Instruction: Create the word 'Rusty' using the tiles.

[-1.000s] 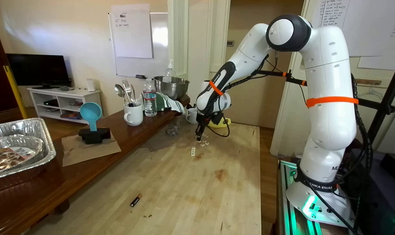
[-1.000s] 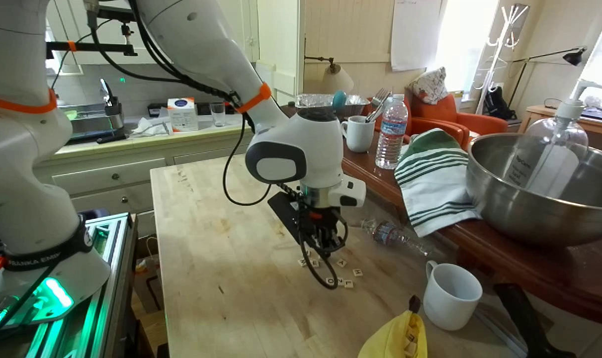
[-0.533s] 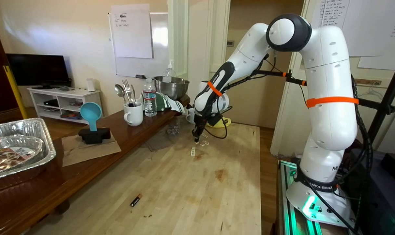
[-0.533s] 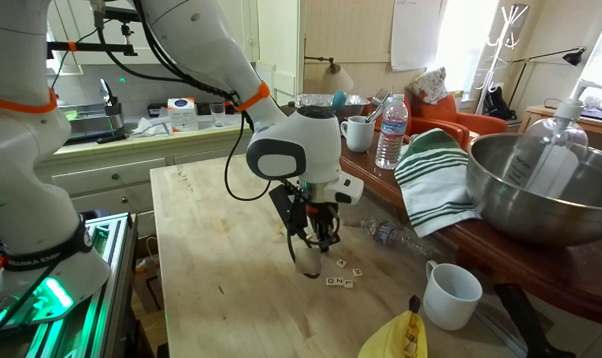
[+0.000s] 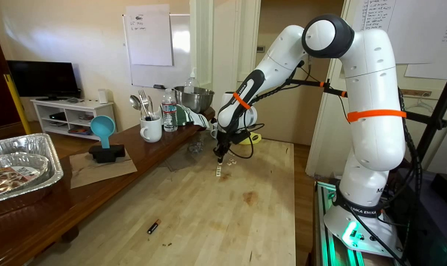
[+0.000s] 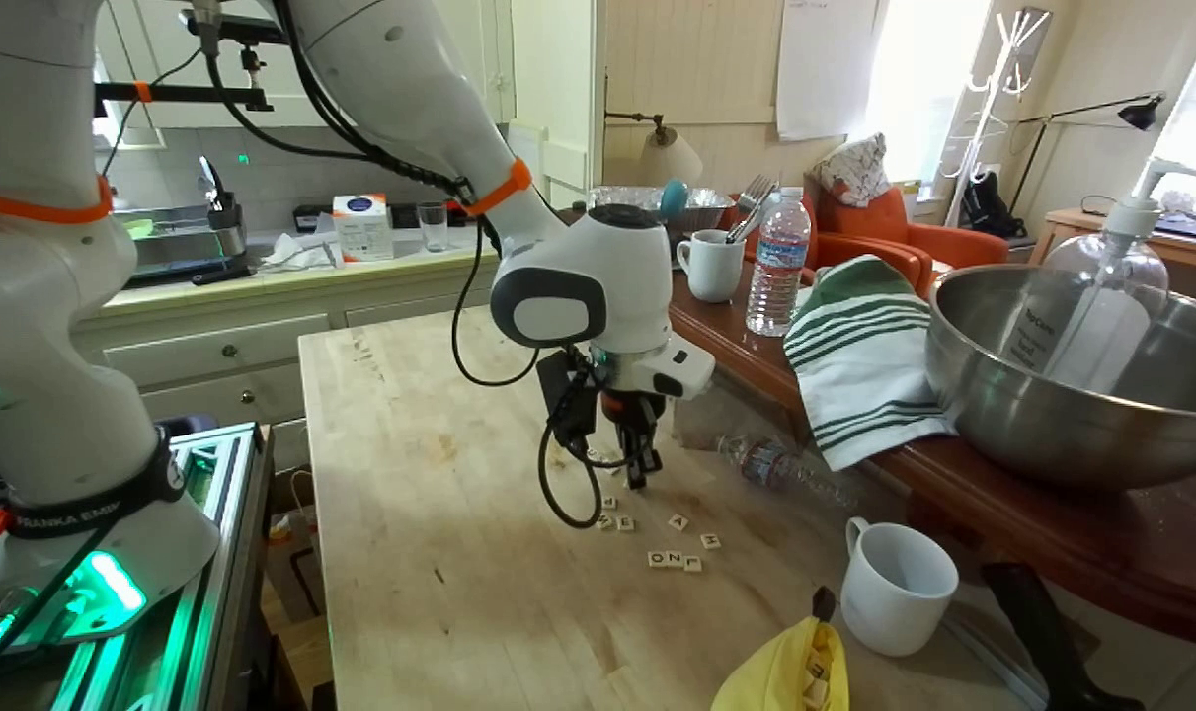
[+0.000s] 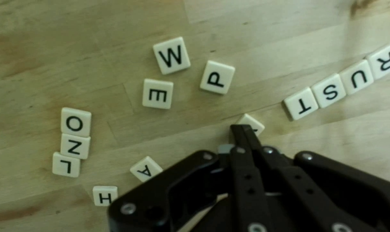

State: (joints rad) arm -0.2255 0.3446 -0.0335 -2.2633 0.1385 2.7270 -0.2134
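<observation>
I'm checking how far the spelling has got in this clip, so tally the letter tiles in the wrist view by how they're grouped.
Tiles in the row spelling RUST: 4
Tiles in the cluster with the O: 3
Loose tiles with a readable letter: 5
Partly covered tile, letter mostly hidden: 1
Total showing: 13

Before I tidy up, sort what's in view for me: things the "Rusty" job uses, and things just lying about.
In the job:
claw
R tile
U tile
S tile
T tile
half-hidden tile, perhaps the Y

Just lying about:
W tile
P tile
E tile
H tile
battery
mug of cutlery
bottle on its side
</observation>
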